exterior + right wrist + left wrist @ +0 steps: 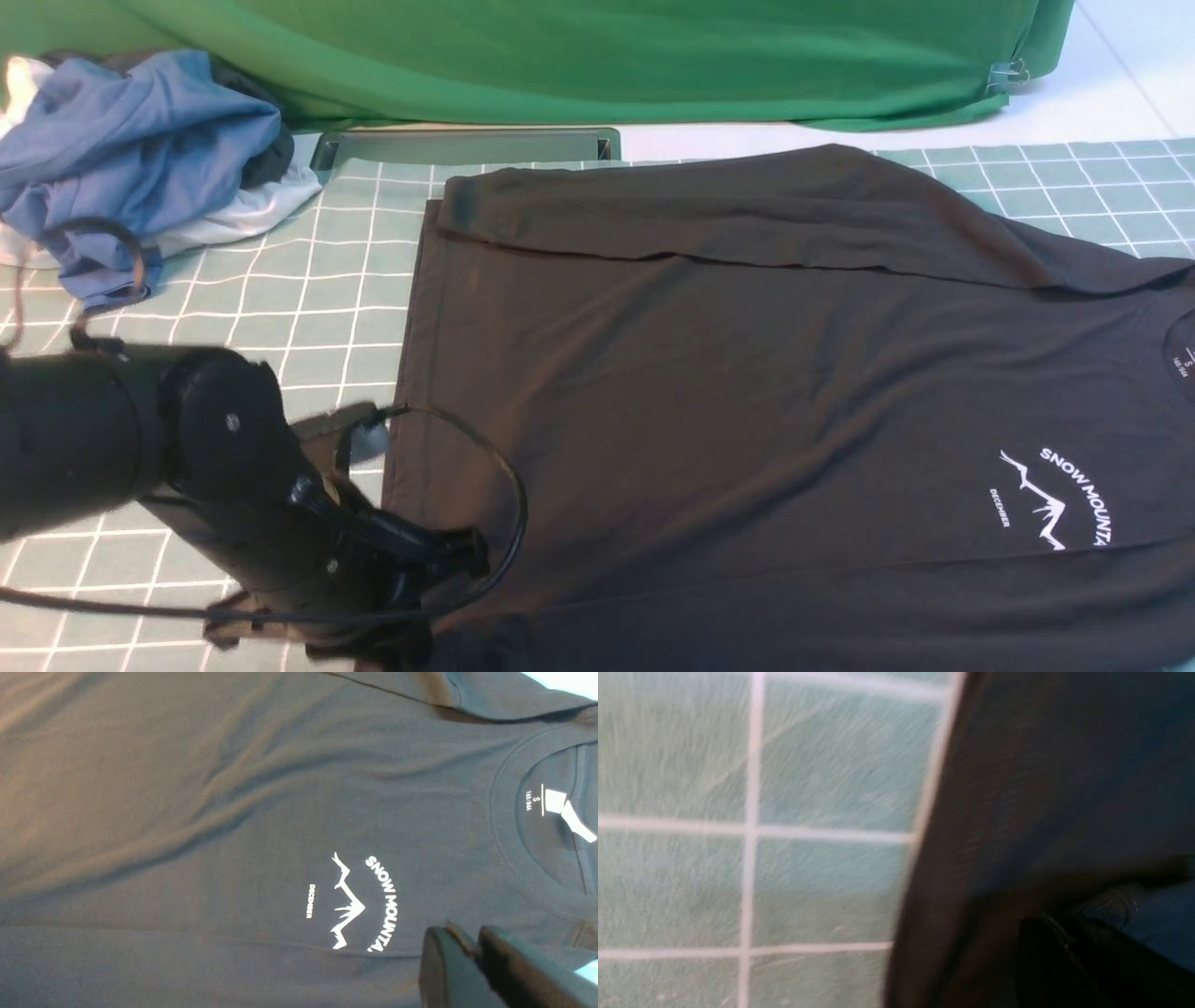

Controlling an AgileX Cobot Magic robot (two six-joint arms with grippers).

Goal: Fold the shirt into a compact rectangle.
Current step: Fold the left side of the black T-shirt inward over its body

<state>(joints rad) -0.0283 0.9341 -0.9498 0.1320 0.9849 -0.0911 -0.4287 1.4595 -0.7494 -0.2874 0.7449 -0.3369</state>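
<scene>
The shirt (709, 373) lies flat across the middle and right of the desk (308, 299). Its hem faces the desk's left edge and its collar the right edge. Its far long side is folded over onto the body. The white mountain print (1055, 499) faces up near the collar.

The left end effector (1064, 961) is low at the shirt's near hem corner, by the desk's near edge. Its wrist view is blurred and shows only one dark finger at the fabric's edge, but it is closed.

The right end effector (476, 938) hangs over the chest, just beside the print and near the collar. Its fingers (444, 970) are slightly apart with no cloth visible between them.

A heap of blue and white clothes (140, 149) sits at the far left corner.
</scene>
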